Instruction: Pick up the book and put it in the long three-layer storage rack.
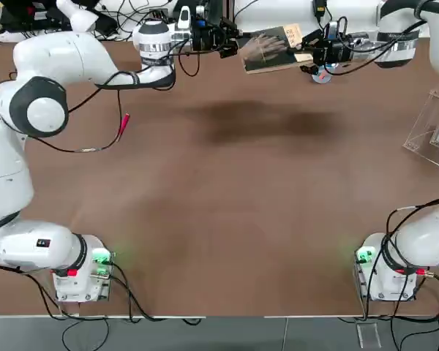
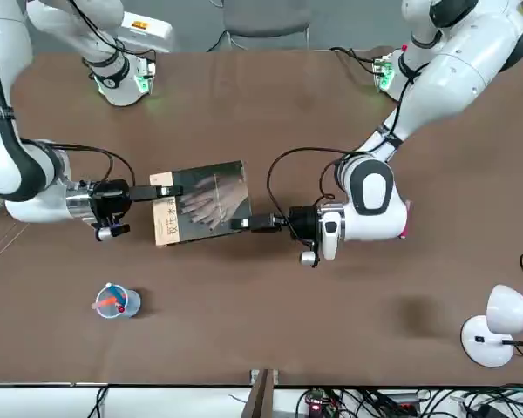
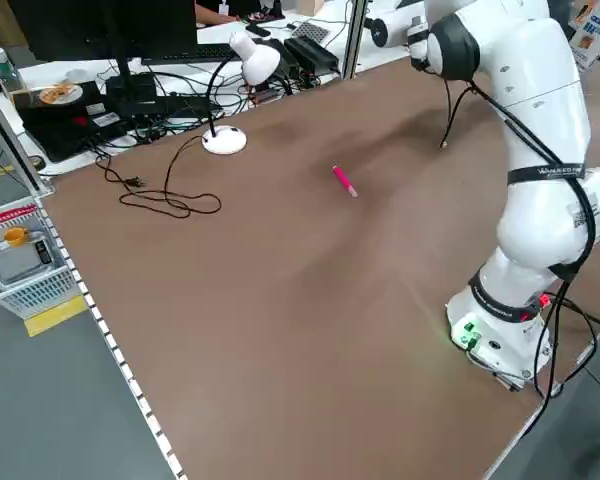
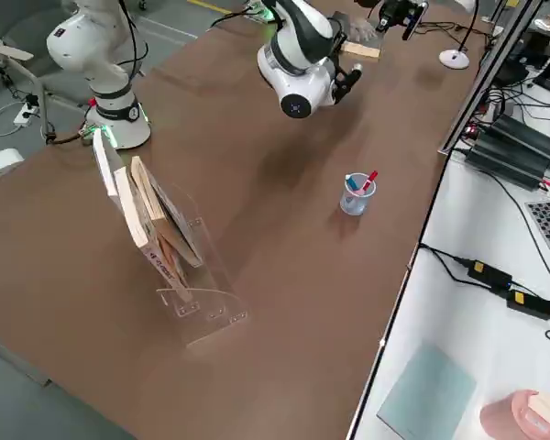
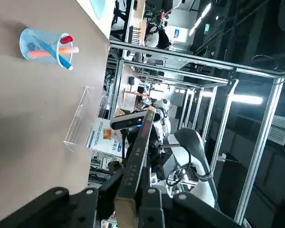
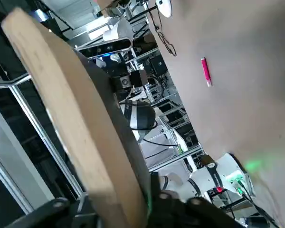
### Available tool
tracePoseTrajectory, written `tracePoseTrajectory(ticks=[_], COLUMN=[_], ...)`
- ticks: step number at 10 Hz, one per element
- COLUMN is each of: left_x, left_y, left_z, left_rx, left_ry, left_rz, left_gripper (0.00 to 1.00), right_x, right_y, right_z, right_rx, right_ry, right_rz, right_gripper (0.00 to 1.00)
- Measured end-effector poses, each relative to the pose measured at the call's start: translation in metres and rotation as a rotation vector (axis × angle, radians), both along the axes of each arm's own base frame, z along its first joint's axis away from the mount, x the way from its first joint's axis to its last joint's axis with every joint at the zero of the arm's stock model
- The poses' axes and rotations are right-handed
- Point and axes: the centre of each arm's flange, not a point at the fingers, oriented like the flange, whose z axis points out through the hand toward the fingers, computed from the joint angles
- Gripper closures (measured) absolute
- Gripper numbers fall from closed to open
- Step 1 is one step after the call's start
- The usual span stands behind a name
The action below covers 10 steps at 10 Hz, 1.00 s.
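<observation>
The book (image 2: pixel 200 205) is held up off the brown surface (image 2: pixel 270 322) between the two arms, at the side farthest from their bases. One edge of it is pinched in the left pincer (image 2: pixel 242 223), which is clenched on it; in the left wrist view the book (image 5: pixel 135 164) is seen edge-on, clamped between the fingers. The opposite, tan-striped edge is met by the right pincer (image 2: pixel 148 192); in the right wrist view the thick tan edge (image 6: pixel 71 118) lies between that pincer's fingers, and these are still closing on the book. In the top view the book (image 1: pixel 271 51) is shown level, cover upward, with the pale hand picture visible.

The clear rack (image 4: pixel 179 266) stands well apart on the robot's right side of the surface, with several books already leaning in it. A small clear cup of pens (image 2: pixel 113 302) stands near the right arm. A pink pen (image 3: pixel 344 181) lies alone on the surface, and a white desk lamp (image 2: pixel 497 322) stands at the far edge.
</observation>
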Motion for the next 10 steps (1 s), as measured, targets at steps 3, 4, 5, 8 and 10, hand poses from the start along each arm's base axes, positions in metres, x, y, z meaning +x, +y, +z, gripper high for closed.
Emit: tracePoseTrajectory(ticks=[3, 4, 5, 8, 10], left_x=[-0.002, -0.003, -0.004, 0.000, 0.002], left_y=[-0.003, -0.005, -0.007, -0.004, -0.001], left_z=[-0.002, -0.001, 0.000, 0.003, 0.005], left_rx=[0.001, 0.000, -0.002, -0.005, -0.007], left_ry=[0.003, 0.002, 0.001, -0.004, -0.007], left_rz=[-0.004, -0.007, -0.010, -0.001, 0.004], left_gripper=[0.96, 0.96, 0.95, 0.74, 0.47], right_x=[0.001, 0.000, 0.000, 0.003, 0.005], right_y=[-0.004, -0.007, -0.009, -0.022, -0.030], right_z=[0.007, 0.010, 0.011, 0.011, 0.011], right_rx=[0.007, 0.013, 0.017, 0.012, 0.012], right_ry=[0.015, 0.017, 0.018, 0.020, 0.020], right_rz=[0.002, 0.006, 0.008, -0.011, -0.020], right_gripper=[0.84, 0.84, 0.84, 0.84, 0.84])
